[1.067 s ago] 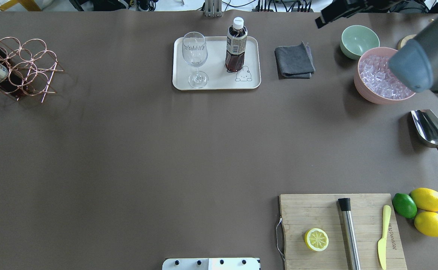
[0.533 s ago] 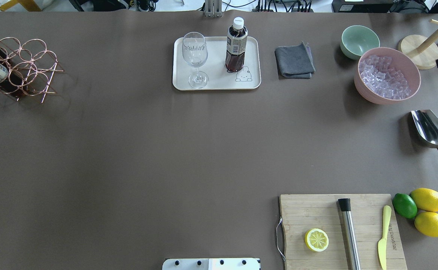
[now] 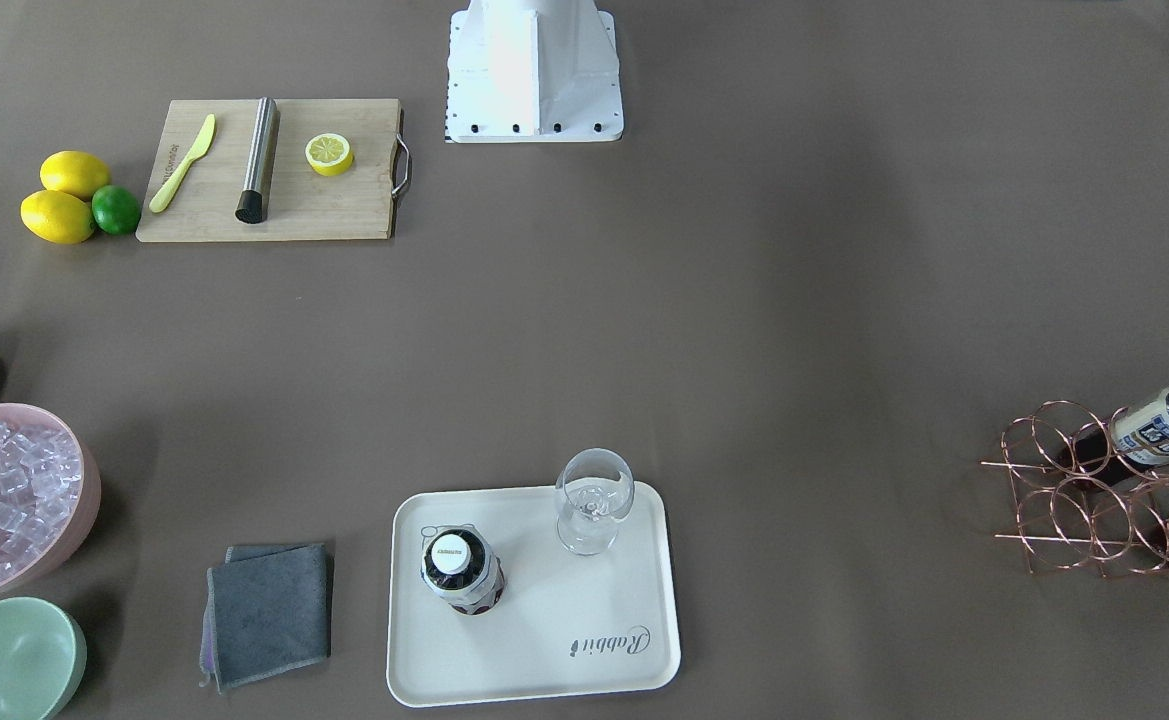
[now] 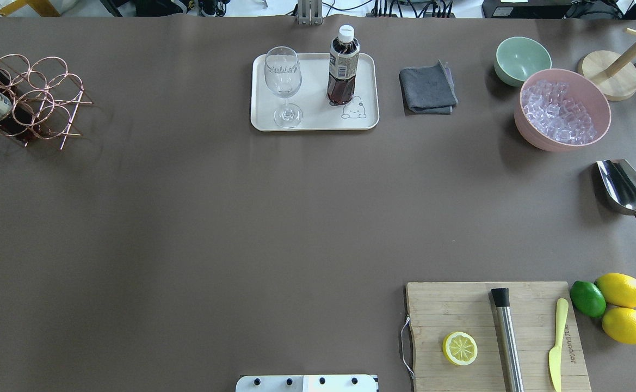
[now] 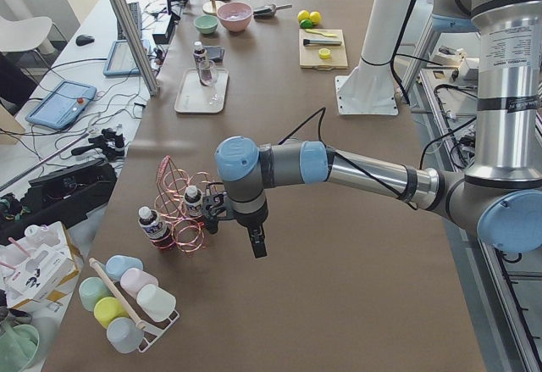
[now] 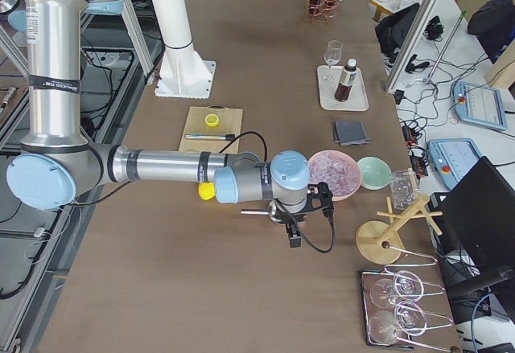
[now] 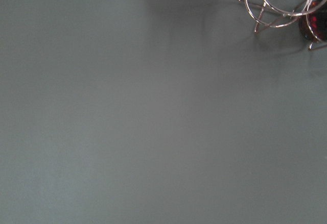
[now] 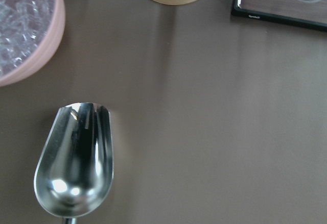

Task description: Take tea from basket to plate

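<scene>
One tea bottle (image 4: 343, 68) stands upright on the plate (image 4: 318, 117), beside a stemmed glass (image 4: 283, 81); it also shows from above in the front view (image 3: 461, 570). The basket (image 4: 35, 100) sits at the table's far left and holds two more tea bottles (image 3: 1159, 425). Neither arm shows in the overhead or front views. In the exterior left view my left gripper (image 5: 257, 249) hangs just beside the basket (image 5: 182, 211). In the exterior right view my right gripper (image 6: 294, 239) hangs over the scoop. I cannot tell whether either is open or shut.
A grey cloth (image 4: 427, 87), a green bowl (image 4: 522, 59), a pink bowl of ice (image 4: 535, 139), a wooden stand (image 4: 609, 76) and a steel scoop (image 4: 625, 188) lie at the right. A cutting board (image 4: 443, 305) with a lemon half, muddler and knife sits front right, beside lemons and a lime.
My right arm, which hung over the pink ice bowl, has swung out of the overhead view past the right edge. The bottle, plate and basket have not moved.
</scene>
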Controlling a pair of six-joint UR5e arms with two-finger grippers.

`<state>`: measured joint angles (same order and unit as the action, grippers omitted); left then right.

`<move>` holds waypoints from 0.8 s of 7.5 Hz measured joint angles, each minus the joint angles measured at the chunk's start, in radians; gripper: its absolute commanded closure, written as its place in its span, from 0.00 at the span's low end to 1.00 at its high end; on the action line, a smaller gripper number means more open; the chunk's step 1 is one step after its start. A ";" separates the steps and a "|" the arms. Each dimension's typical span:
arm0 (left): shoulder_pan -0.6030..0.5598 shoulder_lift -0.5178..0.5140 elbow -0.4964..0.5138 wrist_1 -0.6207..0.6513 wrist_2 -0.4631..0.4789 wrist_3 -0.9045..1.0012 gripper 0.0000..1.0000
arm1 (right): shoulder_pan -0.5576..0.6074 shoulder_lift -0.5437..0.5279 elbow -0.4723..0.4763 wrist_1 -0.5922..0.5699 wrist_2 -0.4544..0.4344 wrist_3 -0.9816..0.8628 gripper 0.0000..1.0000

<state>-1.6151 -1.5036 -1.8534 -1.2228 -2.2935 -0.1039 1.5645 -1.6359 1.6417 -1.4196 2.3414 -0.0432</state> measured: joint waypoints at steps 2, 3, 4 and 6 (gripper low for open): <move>-0.008 0.001 0.057 -0.039 -0.014 0.172 0.01 | 0.011 -0.024 -0.033 0.000 -0.048 -0.013 0.00; -0.008 -0.002 0.084 -0.047 -0.038 0.190 0.01 | 0.012 -0.024 -0.053 0.000 -0.042 -0.012 0.00; -0.007 -0.007 0.109 -0.053 -0.052 0.197 0.01 | 0.012 -0.024 -0.069 0.000 -0.034 -0.010 0.00; -0.006 -0.009 0.146 -0.111 -0.059 0.198 0.01 | 0.012 -0.025 -0.089 -0.002 -0.028 -0.009 0.00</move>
<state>-1.6216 -1.5124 -1.7070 -1.3340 -2.3522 0.0942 1.5769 -1.6612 1.5526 -1.4215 2.3135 -0.0523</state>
